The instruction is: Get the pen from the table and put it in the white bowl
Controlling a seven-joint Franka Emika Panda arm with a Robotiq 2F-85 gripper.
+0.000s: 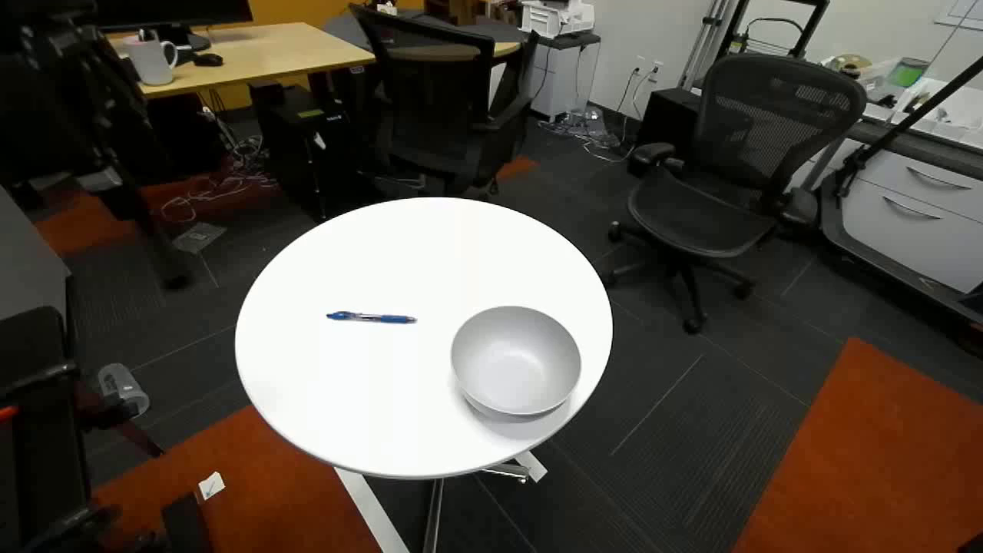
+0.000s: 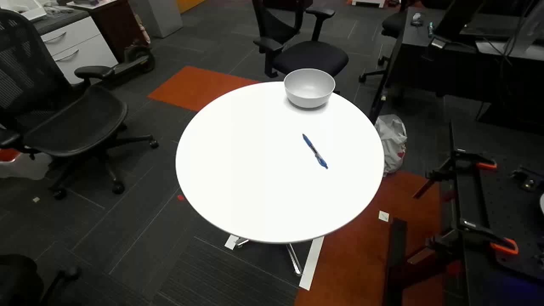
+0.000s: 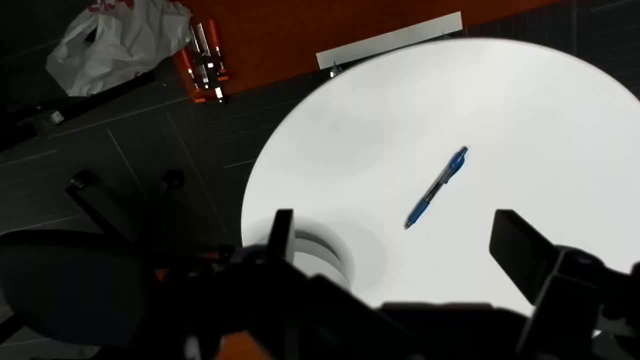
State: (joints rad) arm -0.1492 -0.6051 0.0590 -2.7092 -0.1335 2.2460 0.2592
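The blue pen (image 1: pixel 372 317) lies flat on the round white table (image 1: pixel 399 253), apart from the white bowl. It also shows in an exterior view (image 2: pixel 315 151) and the wrist view (image 3: pixel 436 189). The greyish-white bowl (image 1: pixel 516 361) stands upright near the table's edge and looks empty in both exterior views (image 2: pixel 309 87). In the wrist view the bowl (image 3: pixel 316 262) is partly hidden behind a finger. My gripper (image 3: pixel 394 215) is open with nothing between its fingers, apparently above the table. The pen lies ahead of the gap between the fingertips. My gripper shows in both exterior views.
Black office chairs (image 1: pixel 737 169) (image 2: pixel 310 55) stand around the table. A wooden desk (image 1: pixel 269 54) is behind it. A black bench with orange-handled clamps (image 2: pixel 486 165) is beside the table. A plastic bag (image 2: pixel 390 140) lies on the floor, also in the wrist view (image 3: pixel 130 45).
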